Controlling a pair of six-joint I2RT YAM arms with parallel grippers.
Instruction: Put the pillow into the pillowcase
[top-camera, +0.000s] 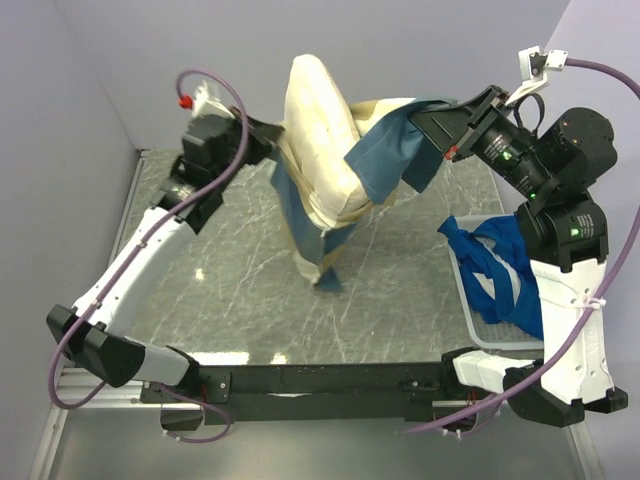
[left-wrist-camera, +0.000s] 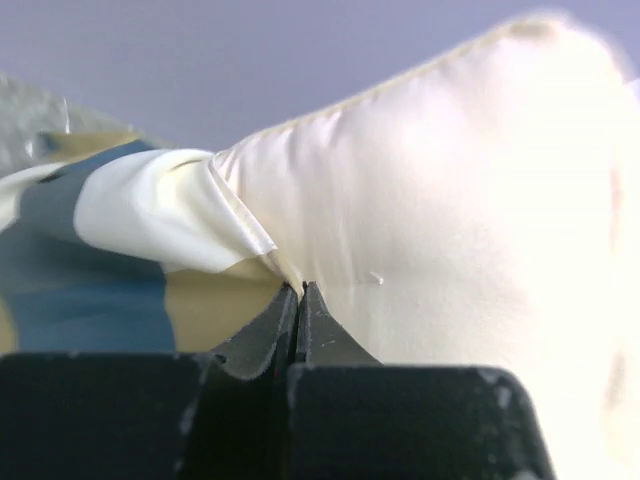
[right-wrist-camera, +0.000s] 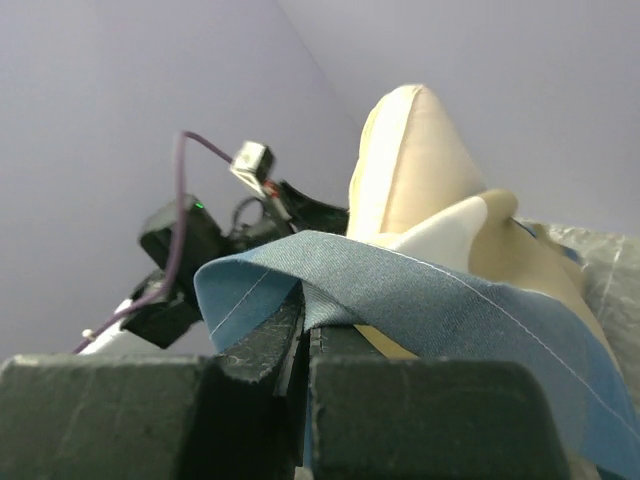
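1. The left fingers (left-wrist-camera: 297, 303) are pressed together on the pillowcase (left-wrist-camera: 140, 210) hem, just where it meets the pillow (left-wrist-camera: 450, 200).
2. The right fingers (right-wrist-camera: 300, 332) are clamped shut on a slate-blue fold of the same cover, which drapes over their tips.
3. Between the two arms the pillow stands nearly upright above the middle of the surface (top-camera: 240, 270), towards its far edge. Its lower part sits inside the pillowcase and its cream top pokes out well above the hem. The bottom of the cover hangs down to about the surface.
4. I judge the step in hand to be working the cover up over the exposed half. To do it well, hold both pinches firm on cloth only, not on the cushion. Pull the mouth apart so it gapes. Then lift and shake in short moves so the pillow sinks by its own weight.
5. Likely trouble: the left pinch sits tight against the cushion and may have caught it, which would stop it sliding.
6. A basket (top-camera: 478, 322) at the right edge, near the near corner, holds a bright blue cloth (top-camera: 500, 270) that spills over its far rim.
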